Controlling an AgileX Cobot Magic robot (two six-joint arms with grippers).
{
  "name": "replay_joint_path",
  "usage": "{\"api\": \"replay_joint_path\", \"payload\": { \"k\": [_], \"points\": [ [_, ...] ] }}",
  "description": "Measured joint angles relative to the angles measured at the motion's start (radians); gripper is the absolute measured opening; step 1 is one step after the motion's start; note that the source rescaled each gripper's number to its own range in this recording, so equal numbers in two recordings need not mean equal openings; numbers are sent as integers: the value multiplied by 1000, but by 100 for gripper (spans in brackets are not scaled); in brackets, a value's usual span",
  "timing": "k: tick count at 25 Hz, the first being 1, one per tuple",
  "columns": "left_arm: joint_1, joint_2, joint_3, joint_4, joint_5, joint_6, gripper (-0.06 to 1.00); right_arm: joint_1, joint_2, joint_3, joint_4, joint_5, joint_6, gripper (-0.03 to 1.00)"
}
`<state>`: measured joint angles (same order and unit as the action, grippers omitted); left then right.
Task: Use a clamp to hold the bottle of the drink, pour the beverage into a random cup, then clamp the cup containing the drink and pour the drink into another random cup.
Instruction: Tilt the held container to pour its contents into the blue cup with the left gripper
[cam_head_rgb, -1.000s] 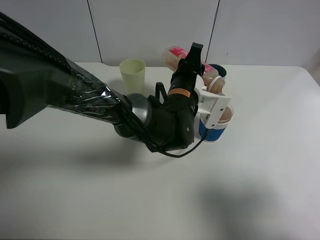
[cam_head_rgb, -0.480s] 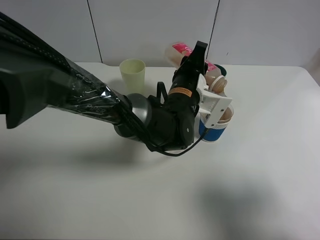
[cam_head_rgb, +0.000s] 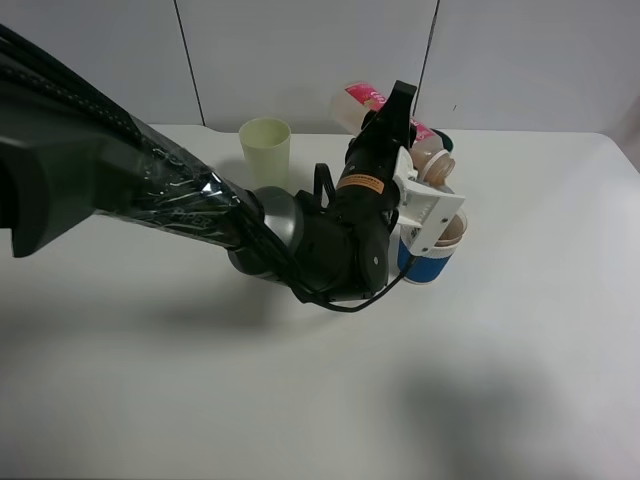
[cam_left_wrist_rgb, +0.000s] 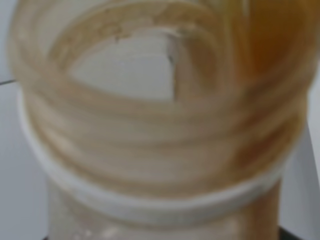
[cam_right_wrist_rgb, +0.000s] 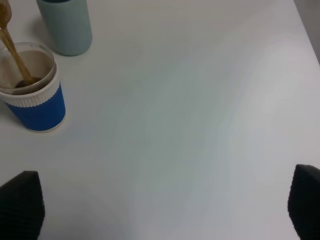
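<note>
My left gripper (cam_head_rgb: 393, 118), the clamp, is shut on the bottle of the drink (cam_head_rgb: 360, 104). The bottle is tipped over, its neck (cam_head_rgb: 434, 166) pointing down above the blue-banded cup (cam_head_rgb: 428, 256). In the left wrist view the bottle's wide neck (cam_left_wrist_rgb: 150, 150) fills the picture, with brown beverage (cam_left_wrist_rgb: 280, 45) inside it. A thin brown stream (cam_right_wrist_rgb: 14, 55) falls into the blue-banded cup (cam_right_wrist_rgb: 34, 97), which holds a little dark liquid. The tall teal cup (cam_right_wrist_rgb: 65, 25) stands just behind it. My right gripper (cam_right_wrist_rgb: 162, 210) is open over bare table, apart from both cups.
A pale yellow-green cup (cam_head_rgb: 265, 146) stands at the back, left of the bottle. The teal cup (cam_head_rgb: 441, 141) is partly hidden behind the bottle. The white table (cam_head_rgb: 540, 330) stretches right and forward. A wall runs along the back.
The bottle's base has risen a little and the bottle tips slightly more steeply over the blue-banded cup. The right gripper has stayed where it was.
</note>
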<state>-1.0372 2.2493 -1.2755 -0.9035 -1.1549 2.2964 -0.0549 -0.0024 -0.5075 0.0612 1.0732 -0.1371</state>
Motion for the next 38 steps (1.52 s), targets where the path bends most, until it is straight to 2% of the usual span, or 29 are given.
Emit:
{"api": "replay_joint_path", "payload": {
  "k": [17, 38],
  "points": [
    [8, 0, 0, 0, -44, 4, 3, 0, 0, 0, 0, 0, 0, 92],
    [8, 0, 0, 30, -50, 78, 3, 0, 0, 0, 0, 0, -1, 92]
  ]
}}
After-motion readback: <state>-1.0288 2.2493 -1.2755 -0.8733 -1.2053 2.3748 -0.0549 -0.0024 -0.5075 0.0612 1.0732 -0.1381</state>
